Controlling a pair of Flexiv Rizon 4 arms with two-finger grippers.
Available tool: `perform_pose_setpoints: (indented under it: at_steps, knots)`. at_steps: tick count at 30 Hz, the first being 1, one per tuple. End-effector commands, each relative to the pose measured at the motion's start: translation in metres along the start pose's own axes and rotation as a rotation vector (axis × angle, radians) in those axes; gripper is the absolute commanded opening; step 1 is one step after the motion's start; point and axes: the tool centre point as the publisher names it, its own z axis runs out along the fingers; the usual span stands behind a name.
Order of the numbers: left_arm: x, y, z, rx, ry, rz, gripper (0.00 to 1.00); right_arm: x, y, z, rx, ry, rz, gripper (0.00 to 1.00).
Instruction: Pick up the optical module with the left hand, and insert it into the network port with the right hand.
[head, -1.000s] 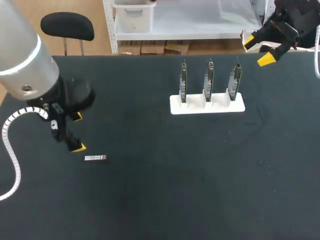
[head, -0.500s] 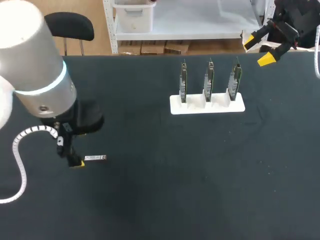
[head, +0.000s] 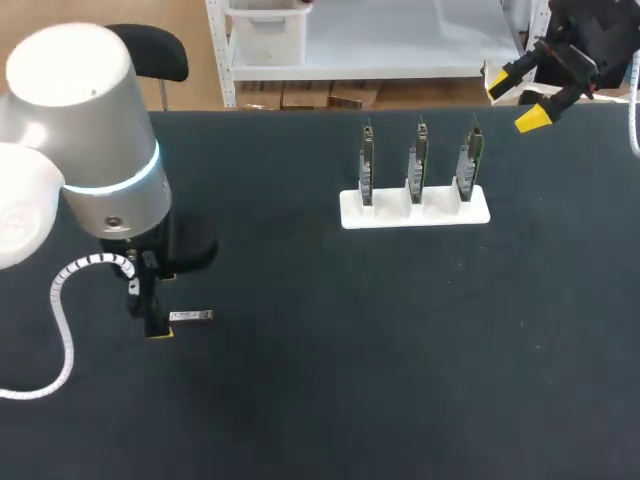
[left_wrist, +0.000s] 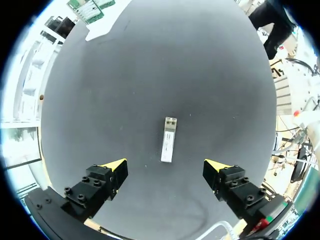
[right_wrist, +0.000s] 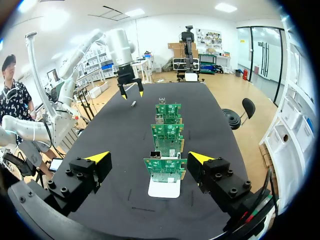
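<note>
The optical module (head: 190, 316), a small silver bar, lies flat on the black table (head: 330, 360) at the left. My left gripper (head: 157, 308) hangs just beside it, mostly hidden under my arm. In the left wrist view the module (left_wrist: 168, 139) lies a little ahead of the open left gripper (left_wrist: 165, 167), centred on the gap, with nothing touching it. Three green network boards (head: 418, 160) stand upright in a white stand (head: 415, 210) at the back right. My right gripper (head: 520, 95) hovers open behind and to the right of them. In its own view the right gripper (right_wrist: 149, 157) looks along the row of boards (right_wrist: 165, 167).
The far end of the right wrist view shows my left gripper (right_wrist: 131, 90) above the module (right_wrist: 133, 104). The white stand (right_wrist: 164, 188) is the only raised thing on the table. Bare black surface lies between module and stand.
My left arm has come down, lowering its open gripper towards the table beside the module. Module, boards and right arm have not moved.
</note>
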Motion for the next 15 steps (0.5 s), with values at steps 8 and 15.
perform_pose_setpoints:
  at_steps: [8, 15]
  knots:
    - [-0.002, -0.004, 0.017, 0.053, -0.002, -0.019, 1.0, 0.0, 0.002, 0.001, 0.005, 0.0, -0.001, 1.0]
    - [-0.003, -0.004, 0.021, 0.077, -0.011, -0.025, 1.0, 0.0, 0.002, 0.001, 0.005, 0.0, -0.001, 1.0]
